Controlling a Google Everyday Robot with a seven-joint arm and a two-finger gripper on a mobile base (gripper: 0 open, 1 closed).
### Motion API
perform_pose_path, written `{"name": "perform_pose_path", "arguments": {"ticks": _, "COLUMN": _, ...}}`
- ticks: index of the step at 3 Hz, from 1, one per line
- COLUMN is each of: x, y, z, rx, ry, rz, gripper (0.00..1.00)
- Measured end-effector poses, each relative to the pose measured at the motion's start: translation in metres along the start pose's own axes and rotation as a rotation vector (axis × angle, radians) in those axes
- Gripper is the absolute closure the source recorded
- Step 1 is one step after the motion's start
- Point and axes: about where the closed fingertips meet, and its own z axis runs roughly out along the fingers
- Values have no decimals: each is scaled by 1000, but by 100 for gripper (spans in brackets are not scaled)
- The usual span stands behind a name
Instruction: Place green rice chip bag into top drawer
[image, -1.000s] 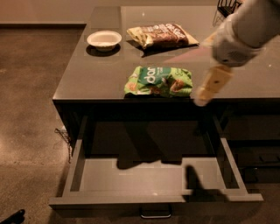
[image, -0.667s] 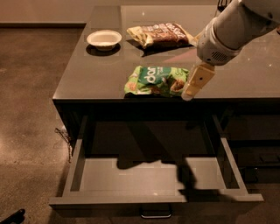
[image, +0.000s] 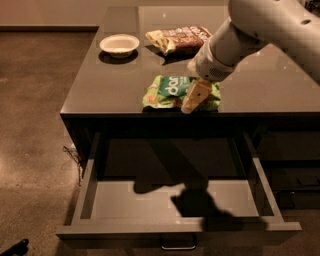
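Observation:
The green rice chip bag (image: 170, 91) lies flat on the dark counter near its front edge, white lettering up. My gripper (image: 195, 96) hangs from the white arm coming in from the upper right and sits over the bag's right half, hiding part of it. The top drawer (image: 87, 189) is pulled out wide below the counter, its flat grey bottom bare but for the arm's shadow, and its small metal handle (image: 178, 245) shows at the front panel.
A brown-and-cream snack bag (image: 176, 38) lies at the back of the counter (image: 100, 85). A white bowl (image: 119, 45) stands at the back left. Brown floor lies to the left. Darker cabinet fronts stand right of the drawer.
My gripper has moved left and slightly down, from right of the green bag to over its right half. The bag and the drawer have not moved.

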Motion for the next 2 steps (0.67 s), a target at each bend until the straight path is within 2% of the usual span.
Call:
{"name": "perform_pose_path", "arguments": {"ticks": 1, "x": -4, "y": 2, "z": 18, "rx": -33, "ry": -21, "rz": 6, "gripper": 41}}
{"name": "perform_pose_path", "arguments": {"ticks": 2, "x": -7, "y": 11, "z": 14, "rx": -49, "ry": -47, "rz": -1, "gripper": 64}}
